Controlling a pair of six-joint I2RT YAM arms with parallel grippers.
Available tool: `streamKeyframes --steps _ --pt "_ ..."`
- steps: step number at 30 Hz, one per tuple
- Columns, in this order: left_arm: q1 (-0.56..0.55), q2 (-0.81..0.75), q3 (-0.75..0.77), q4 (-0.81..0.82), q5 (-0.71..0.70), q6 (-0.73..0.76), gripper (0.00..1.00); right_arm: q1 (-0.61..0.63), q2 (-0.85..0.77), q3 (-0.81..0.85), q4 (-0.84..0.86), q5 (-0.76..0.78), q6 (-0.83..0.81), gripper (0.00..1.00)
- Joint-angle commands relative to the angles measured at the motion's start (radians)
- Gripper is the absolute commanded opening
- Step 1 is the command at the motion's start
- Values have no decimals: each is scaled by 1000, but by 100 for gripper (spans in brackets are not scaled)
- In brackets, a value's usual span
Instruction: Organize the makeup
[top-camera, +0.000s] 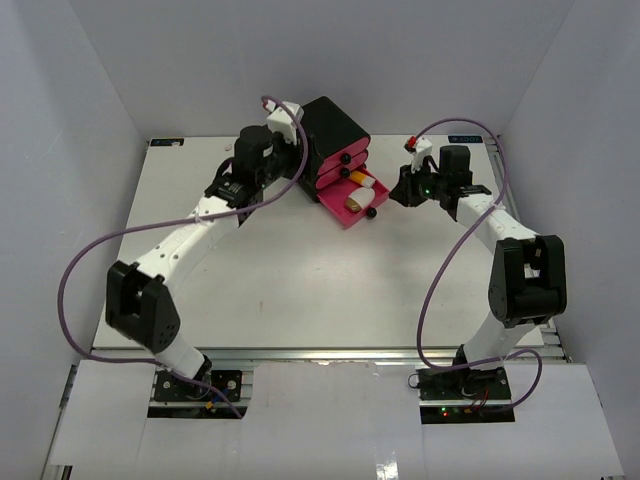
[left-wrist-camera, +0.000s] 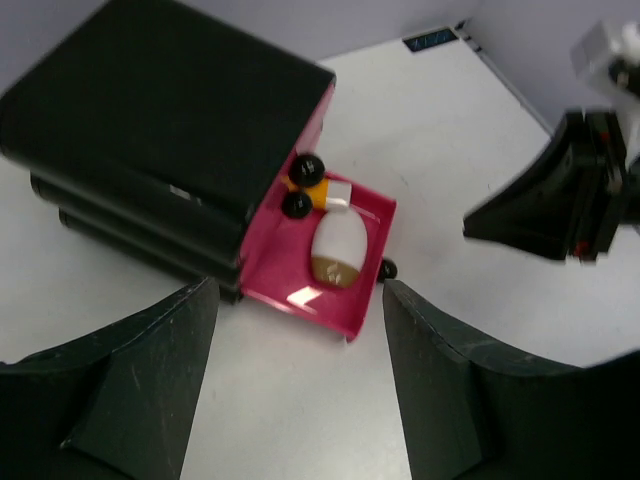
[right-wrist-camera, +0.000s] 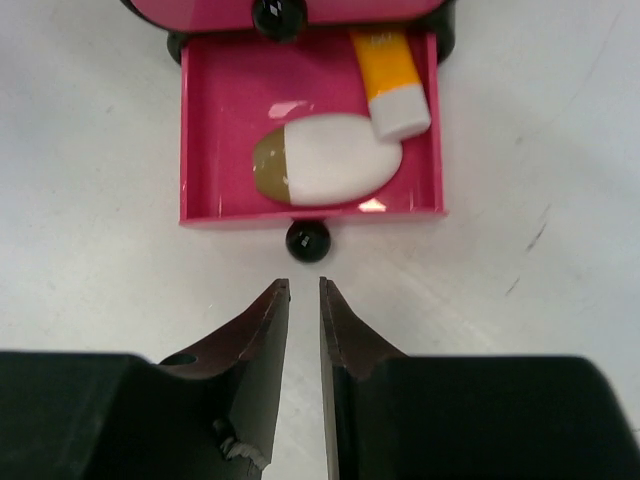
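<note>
The black three-drawer box (top-camera: 335, 135) has its bottom pink drawer (right-wrist-camera: 200, 130) pulled open. In it lie the white-and-brown egg-shaped piece (right-wrist-camera: 330, 160) and the orange tube with white cap (right-wrist-camera: 385, 75); both also show in the left wrist view, the egg (left-wrist-camera: 338, 250) and the tube (left-wrist-camera: 325, 192). My right gripper (right-wrist-camera: 304, 290) is empty, its jaws nearly closed with a thin gap, just short of the drawer's black knob (right-wrist-camera: 307, 241). My left gripper (left-wrist-camera: 300, 400) is wide open and empty, above the table left of the box. The lipstick tubes and the tan bottle are out of view.
The two upper drawers (top-camera: 335, 165) are pushed in, with black knobs (left-wrist-camera: 305, 168). White walls enclose the table (top-camera: 300, 290) on the left, back and right. My right gripper (top-camera: 398, 195) sits right of the open drawer, my left gripper (top-camera: 268, 150) by the box's left side.
</note>
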Motion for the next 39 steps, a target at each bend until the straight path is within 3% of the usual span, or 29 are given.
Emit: streamKeyframes --steps 1,5,10,15,23,39 --pt "88 198 268 -22 152 -9 80 -28 -14 -73 56 -18 249 24" --pt "117 394 462 -53 200 38 81 -37 -4 -136 144 -8 356 24" --pt "127 564 651 -43 161 84 83 -38 73 -147 178 5 473 24" --pt "146 666 750 -14 188 67 84 -39 133 -140 180 31 545 24" --pt "146 693 693 0 223 78 84 -37 249 -102 210 52 587 24" --pt "143 689 502 16 266 108 82 69 506 188 303 -5 820 23"
